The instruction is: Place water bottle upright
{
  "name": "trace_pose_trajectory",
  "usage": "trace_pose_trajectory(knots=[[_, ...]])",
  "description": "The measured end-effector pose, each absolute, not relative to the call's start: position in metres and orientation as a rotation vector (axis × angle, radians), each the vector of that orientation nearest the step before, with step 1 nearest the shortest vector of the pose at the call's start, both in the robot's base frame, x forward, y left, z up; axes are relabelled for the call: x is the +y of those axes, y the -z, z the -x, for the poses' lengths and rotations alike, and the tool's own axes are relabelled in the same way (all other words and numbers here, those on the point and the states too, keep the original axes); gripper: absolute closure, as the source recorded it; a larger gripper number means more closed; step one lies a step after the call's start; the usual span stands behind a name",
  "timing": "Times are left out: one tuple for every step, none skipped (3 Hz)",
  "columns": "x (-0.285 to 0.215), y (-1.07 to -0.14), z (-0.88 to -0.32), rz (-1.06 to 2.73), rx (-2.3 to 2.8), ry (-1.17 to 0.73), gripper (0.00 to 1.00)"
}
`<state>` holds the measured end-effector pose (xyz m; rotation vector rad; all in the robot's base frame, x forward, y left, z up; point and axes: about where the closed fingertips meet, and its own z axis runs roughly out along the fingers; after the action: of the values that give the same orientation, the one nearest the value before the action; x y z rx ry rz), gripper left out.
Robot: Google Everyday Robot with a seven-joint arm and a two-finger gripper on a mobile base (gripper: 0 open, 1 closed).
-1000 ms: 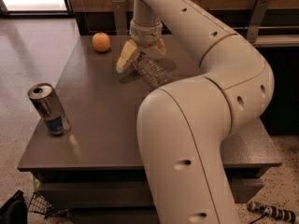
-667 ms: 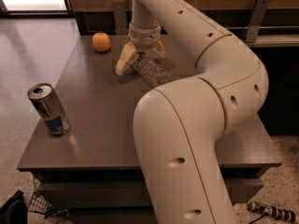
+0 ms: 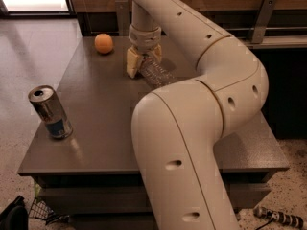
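Observation:
The water bottle [image 3: 157, 74], clear and ribbed, lies tilted on the dark table [image 3: 96, 104] at the back middle, its upper end up between the fingers. My gripper [image 3: 144, 62] reaches down from above, with cream fingers [image 3: 132, 64] on either side of the bottle's upper end, closing on it. The bottle's cap is hidden by the gripper. The bottle's lower end rests on the table to the right of the gripper.
A silver drink can with a blue label [image 3: 50, 112] stands upright near the table's front left edge. An orange [image 3: 103, 43] sits at the back left. My arm's large elbow [image 3: 192, 143] covers the table's right front. A dark bench stands behind.
The near part of my arm has shifted slightly left. The gripper and the bottle stay in about the same place.

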<state>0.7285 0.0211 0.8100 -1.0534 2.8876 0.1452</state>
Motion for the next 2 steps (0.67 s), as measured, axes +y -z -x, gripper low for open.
trace_pose_trajectory(knots=[[0.0211,-0.8180,-0.7285,1.053,2.888,-0.145,0.77],[0.0257,-0.8152,-0.7357,1.044,2.865,-0.150,1.00]])
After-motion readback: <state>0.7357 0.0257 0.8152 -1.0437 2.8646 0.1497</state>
